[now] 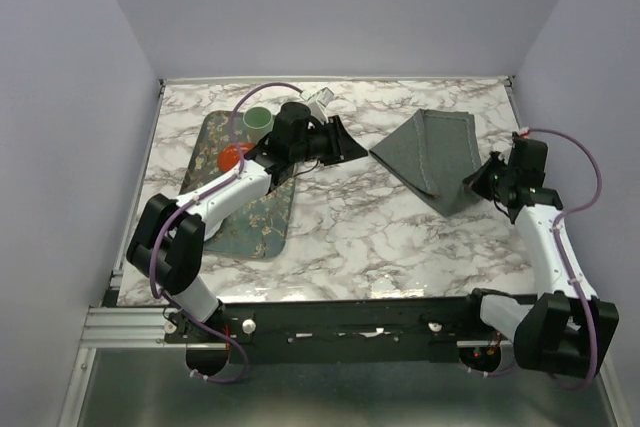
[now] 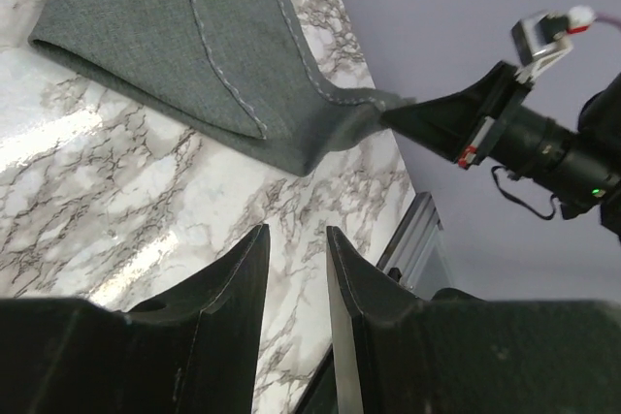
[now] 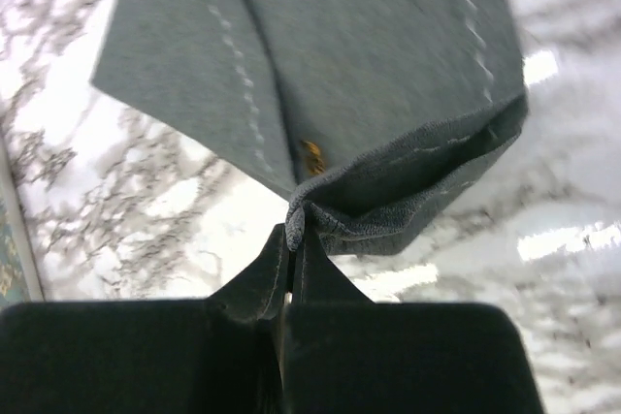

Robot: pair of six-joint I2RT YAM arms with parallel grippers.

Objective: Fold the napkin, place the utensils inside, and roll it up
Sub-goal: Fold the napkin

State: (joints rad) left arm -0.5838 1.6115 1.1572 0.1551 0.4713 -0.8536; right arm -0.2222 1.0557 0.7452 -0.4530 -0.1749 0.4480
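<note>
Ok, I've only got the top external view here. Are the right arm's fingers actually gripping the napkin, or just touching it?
Observer: Gripping. The right wrist view shows the right fingers shut on a bunched corner of the napkin.
Operator: Anything inside the fold?
Observer: A small gold glint shows between the layers, but too little of it to name.
Operator: And the left fingers?
Observer: The left fingers are open and empty, over the bare marble table, apart from the napkin.
</note>
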